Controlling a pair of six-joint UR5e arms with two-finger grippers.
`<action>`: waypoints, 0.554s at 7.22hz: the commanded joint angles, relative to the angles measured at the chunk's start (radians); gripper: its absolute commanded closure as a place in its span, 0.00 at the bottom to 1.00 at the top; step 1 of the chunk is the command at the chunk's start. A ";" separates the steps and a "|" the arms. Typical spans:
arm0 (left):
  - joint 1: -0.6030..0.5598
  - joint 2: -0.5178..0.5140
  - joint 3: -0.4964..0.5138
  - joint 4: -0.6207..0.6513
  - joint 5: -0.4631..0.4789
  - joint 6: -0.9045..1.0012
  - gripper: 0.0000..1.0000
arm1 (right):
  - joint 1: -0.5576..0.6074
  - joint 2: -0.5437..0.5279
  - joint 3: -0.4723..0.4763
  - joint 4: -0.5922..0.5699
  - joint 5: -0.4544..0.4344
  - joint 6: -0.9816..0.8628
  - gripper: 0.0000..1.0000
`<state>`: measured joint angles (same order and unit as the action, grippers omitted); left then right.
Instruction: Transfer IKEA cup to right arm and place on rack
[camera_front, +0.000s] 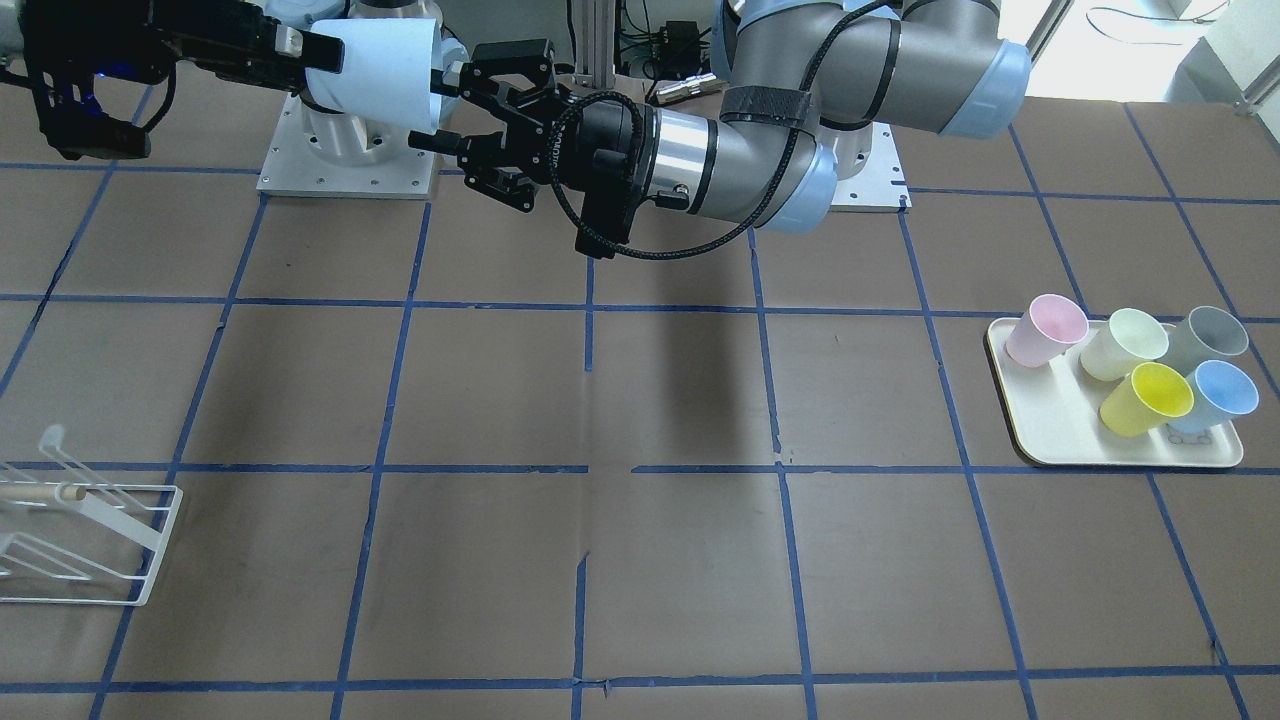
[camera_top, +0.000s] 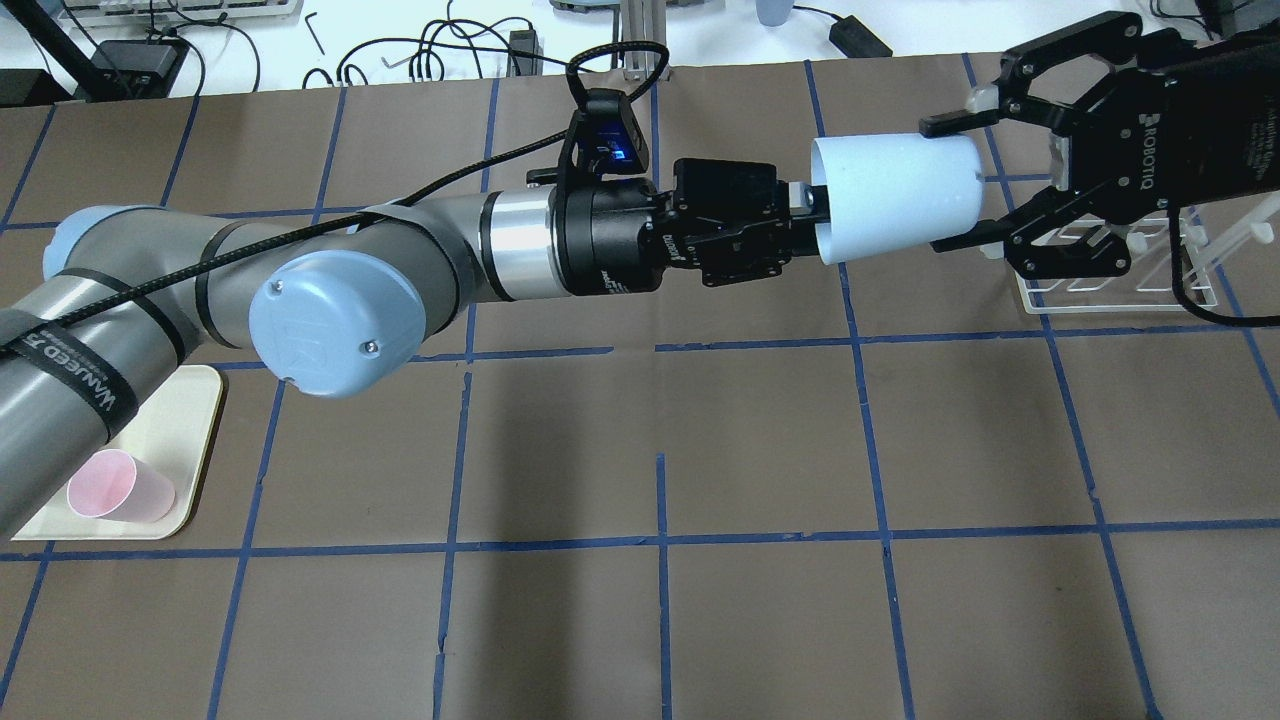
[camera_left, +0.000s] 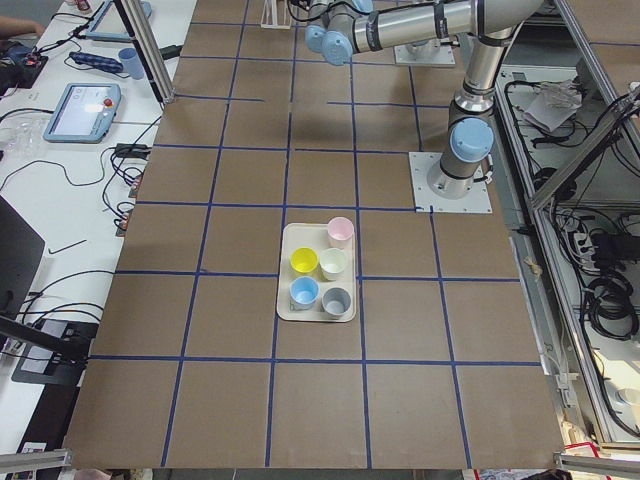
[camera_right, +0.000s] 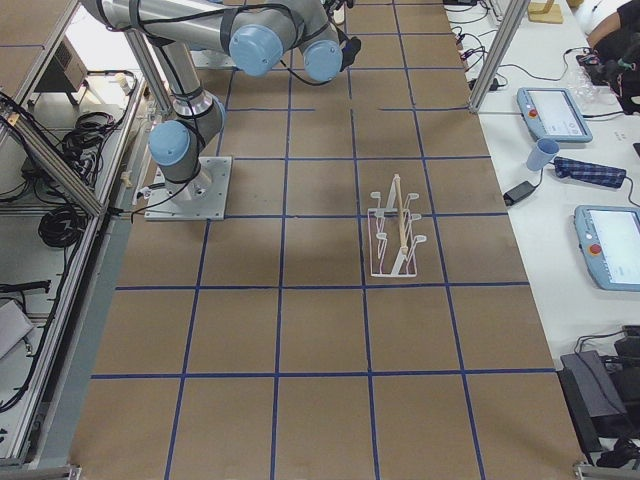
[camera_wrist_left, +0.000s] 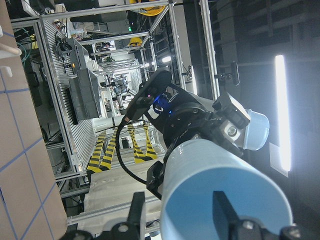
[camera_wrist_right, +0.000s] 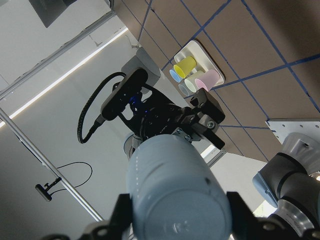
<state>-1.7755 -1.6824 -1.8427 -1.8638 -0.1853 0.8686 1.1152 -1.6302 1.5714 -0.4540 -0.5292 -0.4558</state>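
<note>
Your hand-over is nearly done: the right fingers (camera_top: 950, 123) clench the IKEA cup (camera_top: 895, 195) by its base in mid-air, while the left fingers (camera_front: 435, 143) sit spread at its rim (one inside). Remaining: carry it to the rack (camera_right: 399, 232).

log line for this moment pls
phase: handover | IKEA cup: midair, horizontal | right gripper: shut on cup | left gripper: open at rim
</note>
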 joint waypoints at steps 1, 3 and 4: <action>0.042 0.006 -0.001 0.000 0.062 -0.005 0.43 | -0.012 0.015 -0.005 -0.006 -0.002 0.000 0.61; 0.094 0.032 0.008 0.000 0.128 -0.072 0.40 | -0.041 0.029 -0.046 -0.029 -0.029 0.002 0.72; 0.129 0.036 0.003 0.002 0.197 -0.071 0.35 | -0.043 0.050 -0.069 -0.113 -0.114 0.009 0.72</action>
<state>-1.6853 -1.6560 -1.8378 -1.8635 -0.0536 0.8111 1.0797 -1.6003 1.5299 -0.4966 -0.5718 -0.4534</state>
